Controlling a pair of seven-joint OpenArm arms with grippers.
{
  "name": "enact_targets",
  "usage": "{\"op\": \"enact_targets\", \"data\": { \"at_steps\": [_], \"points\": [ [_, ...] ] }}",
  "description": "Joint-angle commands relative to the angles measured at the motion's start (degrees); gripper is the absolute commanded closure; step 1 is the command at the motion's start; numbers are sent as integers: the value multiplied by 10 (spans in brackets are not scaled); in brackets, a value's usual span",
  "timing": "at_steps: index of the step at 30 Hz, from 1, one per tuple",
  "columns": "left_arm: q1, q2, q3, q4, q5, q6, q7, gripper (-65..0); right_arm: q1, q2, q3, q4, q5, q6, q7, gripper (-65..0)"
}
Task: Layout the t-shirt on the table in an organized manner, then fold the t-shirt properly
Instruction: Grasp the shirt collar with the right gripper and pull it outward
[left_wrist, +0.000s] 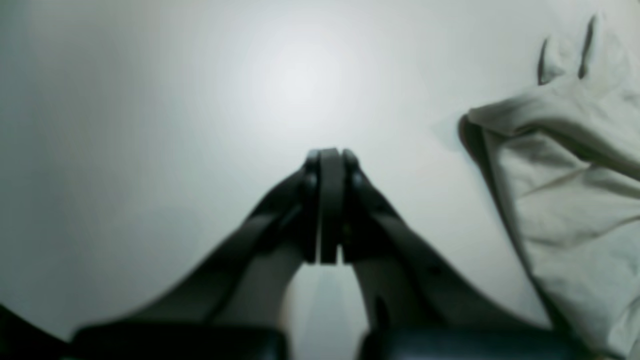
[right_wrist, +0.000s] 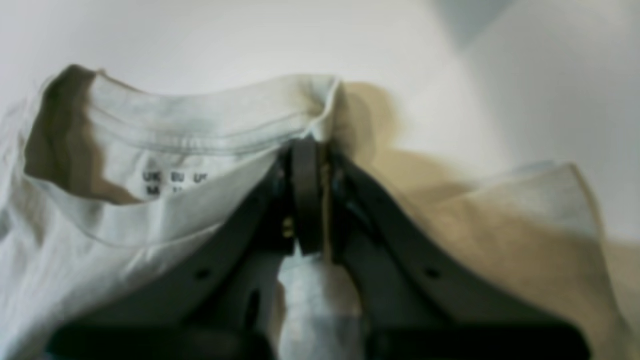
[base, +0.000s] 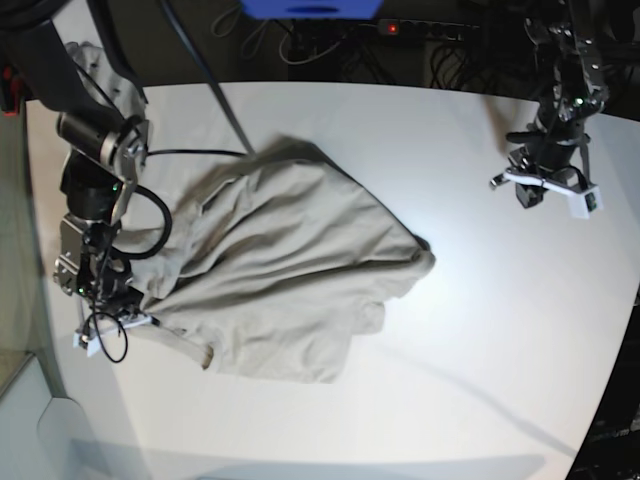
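The beige t-shirt (base: 290, 270) lies crumpled on the left half of the white table (base: 480, 330). My right gripper (right_wrist: 312, 145) is shut on the neck rim of the t-shirt (right_wrist: 200, 130), just right of the printed size label (right_wrist: 172, 182). In the base view that gripper (base: 128, 312) sits at the shirt's left edge. My left gripper (left_wrist: 330, 152) is shut on nothing and hovers over bare table (left_wrist: 200, 100), with a shirt edge (left_wrist: 565, 200) off to its right. From the base camera it (base: 527, 197) hangs at the far right, well apart from the cloth.
A dark cable (base: 215, 90) slants over the table's back left toward the shirt. Behind the far edge lie a power strip with cables (base: 430, 28) and a blue object (base: 310, 8). The table's curved edge (base: 610, 380) runs down the right.
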Motion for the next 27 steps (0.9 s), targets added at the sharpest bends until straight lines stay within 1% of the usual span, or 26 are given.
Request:
{"op": "enact_targets", "data": {
  "at_steps": [1,5,8,10,14,15,17,19,21,23,25,27],
  "points": [
    [-5,-6,0,8,-2,-1,-11,-3,19,9,0,8,4,-6,4,-21],
    [-5,10,-4,8,-2,-1,-10,-3,24,11,1,10,4,-3,-13,-20],
    [-8,18,-4,8,3,-1,-10,-4,18,11,1,57,4,-3,-15,-20],
    [-27,18,1,7,-2,-1,-6,-4,9,10,-2,82,4,-3,-16,-20],
    [-57,23,22,-4,-3,-1,-4,-5,6,2,0,91,4,-3,-30,-24],
    [-66,24,30,-6,-3,-1,-3,-5,6,2,1,95,4,-3,-36,-30],
    [-79,24,45,-11,-3,-1,8,-12,4,2,1,104,4,-3,-42,-62],
    [-101,25,61,-19,-3,-1,36,-55,1,-1,1,118,4,-3,-44,-119],
    [-125,30,71,-28,-3,1,68,-139,-11,-3,1,135,4,-3,-55,-192],
    [-144,35,81,-46,-2,-1,85,-233,-24,-12,1,167,4,-3,-66,-254],
    [-159,47,84,-66,3,-1,85,-305,-42,-19,-1,206,4,-3,-68,-294],
    [-175,49,90,-81,2,-2,75,-341,-66,-30,-3,245,4,-3,-68,-306]
  ]
}}
